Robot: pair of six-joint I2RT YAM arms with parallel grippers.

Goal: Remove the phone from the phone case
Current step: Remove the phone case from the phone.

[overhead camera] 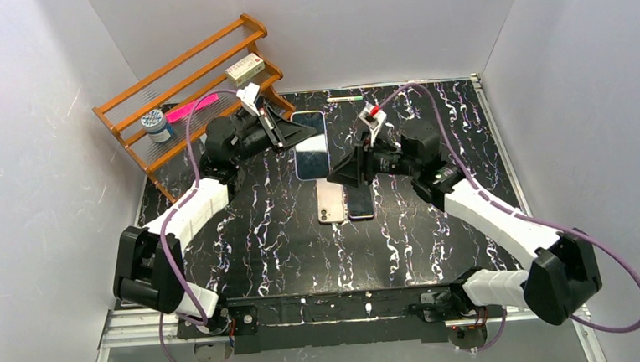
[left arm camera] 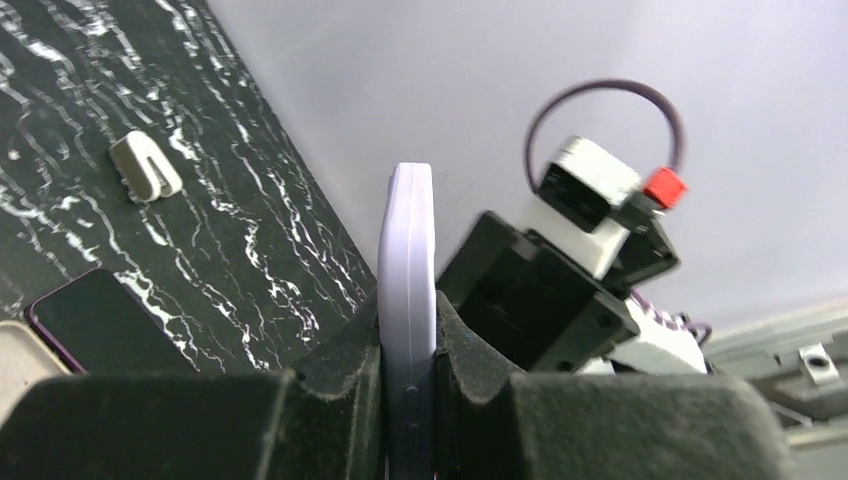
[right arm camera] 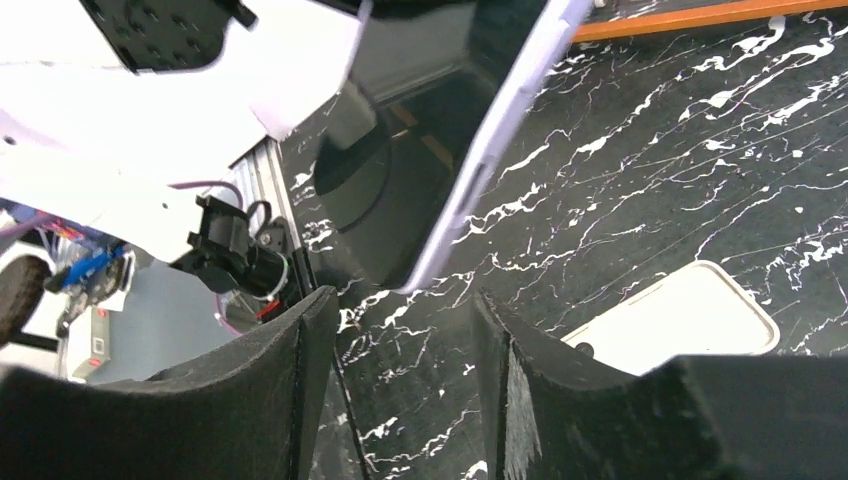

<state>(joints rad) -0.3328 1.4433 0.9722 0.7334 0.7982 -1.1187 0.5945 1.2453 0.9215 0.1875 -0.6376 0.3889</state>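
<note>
My left end effector (overhead camera: 295,134) is pinching a flat phone (overhead camera: 310,144) with a glossy dark screen and a pale lavender rim, holding it up off the black, white-veined marble-pattern counter (overhead camera: 286,233) toward the back of the workspace. In my left wrist view the phone (left arm camera: 405,250) stands edge-on. Both black foam pads of that end effector (left arm camera: 405,335) are pressed flat against its two faces, and small side buttons show on the lavender edge between them. I cannot tell whether the lavender rim is a case or the phone's own body.

My right end effector (overhead camera: 337,173) sits just beside the phone's near end, with its fingers spread and nothing between them. From my right wrist camera the gap of that end effector (right arm camera: 405,310) opens toward the phone's lower corner (right arm camera: 500,130), which hangs just beyond the fingertips without touching either one.

Below the phone, two things lie flat and side by side on the counter: a cream rectangular shell (overhead camera: 330,201) with rounded corners, and a dark slab with a purple edge (overhead camera: 360,202). A small white clip-like piece (left arm camera: 145,165) lies farther off on the counter. An orange-brown wooden rack (overhead camera: 185,80) stands at the back left corner.
</note>
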